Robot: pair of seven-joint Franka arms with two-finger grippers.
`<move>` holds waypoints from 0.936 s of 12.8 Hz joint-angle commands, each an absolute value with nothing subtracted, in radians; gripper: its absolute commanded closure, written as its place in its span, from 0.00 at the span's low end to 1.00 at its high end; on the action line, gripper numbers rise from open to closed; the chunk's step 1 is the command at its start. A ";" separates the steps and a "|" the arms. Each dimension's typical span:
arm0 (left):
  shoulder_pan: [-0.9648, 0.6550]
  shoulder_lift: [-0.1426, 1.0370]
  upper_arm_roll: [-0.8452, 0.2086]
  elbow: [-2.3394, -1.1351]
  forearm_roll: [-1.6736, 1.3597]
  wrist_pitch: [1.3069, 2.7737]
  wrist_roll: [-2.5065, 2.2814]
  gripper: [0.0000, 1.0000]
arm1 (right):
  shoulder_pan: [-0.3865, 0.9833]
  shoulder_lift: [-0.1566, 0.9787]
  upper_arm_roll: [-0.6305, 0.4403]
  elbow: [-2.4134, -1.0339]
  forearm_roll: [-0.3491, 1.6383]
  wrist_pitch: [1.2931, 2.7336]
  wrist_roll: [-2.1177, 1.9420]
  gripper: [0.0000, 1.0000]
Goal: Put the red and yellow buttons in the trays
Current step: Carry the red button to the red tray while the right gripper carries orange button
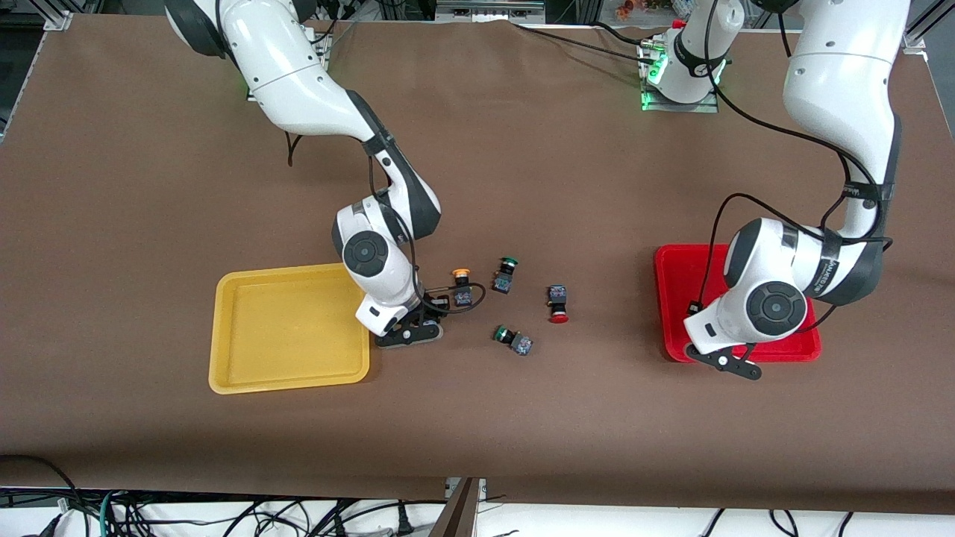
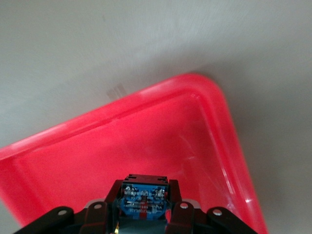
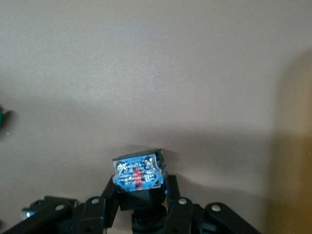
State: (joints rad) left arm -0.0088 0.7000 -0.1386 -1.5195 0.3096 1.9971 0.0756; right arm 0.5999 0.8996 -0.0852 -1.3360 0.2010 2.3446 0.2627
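The red tray (image 1: 675, 287) lies toward the left arm's end, the yellow tray (image 1: 287, 328) toward the right arm's end. My left gripper (image 1: 727, 363) hangs over the red tray's near rim. In the left wrist view (image 2: 145, 204) it is shut on a dark-bodied button (image 2: 144, 187) above the red tray (image 2: 146, 131); the cap is hidden. My right gripper (image 1: 427, 317) is beside the yellow tray. In the right wrist view (image 3: 140, 191) it is shut on a button (image 3: 138, 174) whose cap colour I cannot tell. A yellow-capped button (image 1: 462, 287) and a red-capped button (image 1: 557, 303) lie on the table between the trays.
Two green-capped switches (image 1: 506, 274) (image 1: 513, 339) lie among the buttons between the trays. One green cap shows at the edge of the right wrist view (image 3: 3, 119). The yellow tray's rim (image 3: 298, 146) shows beside the right gripper. A brown mat (image 1: 149, 186) covers the table.
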 commanded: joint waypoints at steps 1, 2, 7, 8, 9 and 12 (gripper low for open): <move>0.012 0.684 -0.152 -1.638 0.319 2.118 0.072 0.01 | 0.543 0.769 -0.081 -1.344 0.186 2.135 0.180 0.92; 0.017 0.680 -0.155 -1.634 0.318 2.114 0.074 0.00 | 0.511 0.741 -0.084 -1.344 0.186 2.078 0.119 0.92; -0.014 0.617 -0.303 -1.537 0.233 2.007 -0.096 0.00 | 0.474 0.730 -0.198 -1.403 0.187 2.037 -0.104 0.91; -0.043 0.620 -0.310 -1.519 0.229 2.005 -0.179 0.00 | 0.472 0.732 -0.210 -1.428 0.186 2.074 -0.109 0.91; -0.073 0.626 -0.310 -1.508 0.229 2.005 -0.242 0.00 | 0.471 0.733 -0.222 -1.449 0.184 2.107 -0.129 0.91; -0.115 0.635 -0.310 -1.506 0.181 2.013 -0.359 0.00 | 0.430 0.749 -0.244 -1.503 0.186 2.207 -0.231 0.85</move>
